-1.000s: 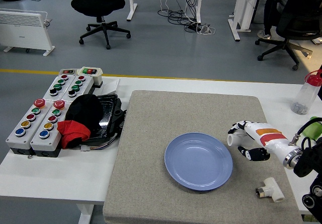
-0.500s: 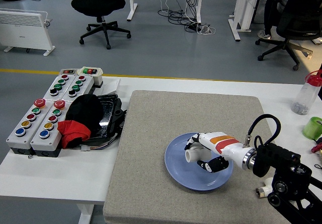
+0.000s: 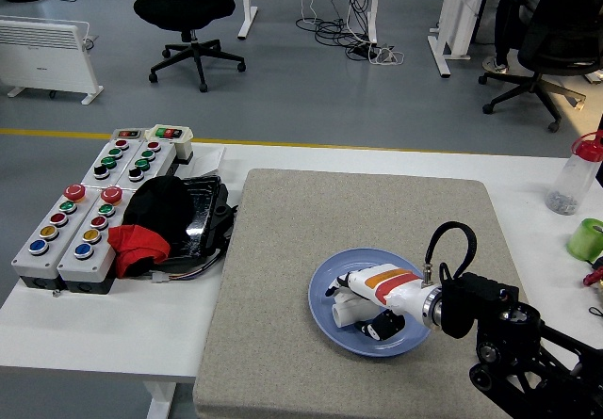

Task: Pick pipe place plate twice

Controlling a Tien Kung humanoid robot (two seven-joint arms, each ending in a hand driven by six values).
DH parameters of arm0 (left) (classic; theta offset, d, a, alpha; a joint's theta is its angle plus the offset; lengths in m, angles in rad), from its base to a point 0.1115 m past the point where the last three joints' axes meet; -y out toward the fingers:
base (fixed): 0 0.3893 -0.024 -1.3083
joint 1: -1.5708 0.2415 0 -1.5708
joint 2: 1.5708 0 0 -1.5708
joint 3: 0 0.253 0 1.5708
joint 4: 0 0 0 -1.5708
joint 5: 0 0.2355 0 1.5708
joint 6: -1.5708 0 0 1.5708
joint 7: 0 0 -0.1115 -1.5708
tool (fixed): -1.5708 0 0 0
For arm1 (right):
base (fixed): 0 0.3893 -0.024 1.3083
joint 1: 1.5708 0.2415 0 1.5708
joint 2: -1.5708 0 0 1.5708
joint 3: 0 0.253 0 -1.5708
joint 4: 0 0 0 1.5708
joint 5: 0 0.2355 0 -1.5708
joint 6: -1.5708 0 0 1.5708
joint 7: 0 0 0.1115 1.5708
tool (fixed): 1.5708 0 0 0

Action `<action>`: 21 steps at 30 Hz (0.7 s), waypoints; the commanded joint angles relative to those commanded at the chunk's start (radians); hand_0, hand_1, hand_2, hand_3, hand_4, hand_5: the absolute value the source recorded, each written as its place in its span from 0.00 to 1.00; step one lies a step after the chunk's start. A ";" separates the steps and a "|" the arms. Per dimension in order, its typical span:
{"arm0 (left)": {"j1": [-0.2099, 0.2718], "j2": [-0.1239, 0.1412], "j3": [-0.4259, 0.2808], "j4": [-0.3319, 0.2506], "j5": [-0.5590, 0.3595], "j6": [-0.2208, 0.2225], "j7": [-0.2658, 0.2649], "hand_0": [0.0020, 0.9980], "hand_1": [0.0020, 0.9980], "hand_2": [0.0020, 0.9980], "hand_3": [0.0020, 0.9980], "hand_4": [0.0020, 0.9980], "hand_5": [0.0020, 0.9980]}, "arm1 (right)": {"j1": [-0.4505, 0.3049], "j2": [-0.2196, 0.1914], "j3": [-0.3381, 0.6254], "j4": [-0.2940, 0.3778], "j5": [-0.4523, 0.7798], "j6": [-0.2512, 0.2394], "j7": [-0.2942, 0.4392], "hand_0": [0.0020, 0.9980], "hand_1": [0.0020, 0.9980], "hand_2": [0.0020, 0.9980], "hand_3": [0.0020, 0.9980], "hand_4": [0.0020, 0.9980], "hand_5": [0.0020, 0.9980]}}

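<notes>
While over plate, right hand low.

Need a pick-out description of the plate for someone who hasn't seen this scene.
Start from the grey mat covering the right part of the white table. The plate lies near its middle, under the right robot hand, which is open around a white pipe piece resting on it. It is the only round, blue dish there.

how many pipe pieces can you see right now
1. A white pipe fitting sits over the blue plate, under the right hand. A second one may be hidden behind the black arm near the mat's right edge.
</notes>
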 joint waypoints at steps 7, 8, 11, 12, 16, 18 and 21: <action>0.000 0.000 0.000 0.000 0.004 -0.001 0.001 0.72 0.76 0.72 0.66 0.40 1.00 | -0.005 -0.002 0.018 0.004 0.011 -0.011 0.018 0.94 0.93 1.00 1.00 0.73 0.17; 0.000 0.000 -0.001 0.000 0.005 -0.001 0.002 0.72 0.76 0.72 0.66 0.40 1.00 | -0.006 -0.002 0.024 0.005 0.012 -0.009 0.019 0.94 0.93 1.00 1.00 0.73 0.17; 0.000 -0.001 -0.002 0.000 0.006 -0.001 0.002 0.72 0.76 0.72 0.66 0.40 1.00 | -0.009 -0.006 0.040 0.010 0.013 -0.005 0.020 0.95 0.93 1.00 1.00 0.74 0.18; -0.001 -0.001 -0.001 0.000 0.007 -0.001 0.002 0.72 0.76 0.72 0.66 0.40 1.00 | -0.012 -0.008 0.051 0.014 0.012 -0.003 0.020 0.95 0.93 1.00 1.00 0.74 0.18; -0.002 0.000 0.000 0.000 0.005 -0.001 0.001 0.72 0.76 0.72 0.66 0.40 1.00 | -0.033 -0.028 0.117 0.039 0.005 0.013 0.012 0.95 0.93 1.00 1.00 0.75 0.19; -0.002 0.000 -0.001 0.000 0.004 -0.001 0.000 0.72 0.76 0.72 0.66 0.40 1.00 | -0.044 -0.044 0.159 0.060 0.001 0.027 0.005 0.95 0.93 1.00 1.00 0.75 0.19; -0.001 0.001 -0.005 0.000 0.013 -0.002 0.001 0.72 0.76 0.72 0.66 0.40 1.00 | -0.064 -0.079 0.228 0.109 0.001 0.061 -0.011 0.94 0.92 1.00 1.00 0.75 0.19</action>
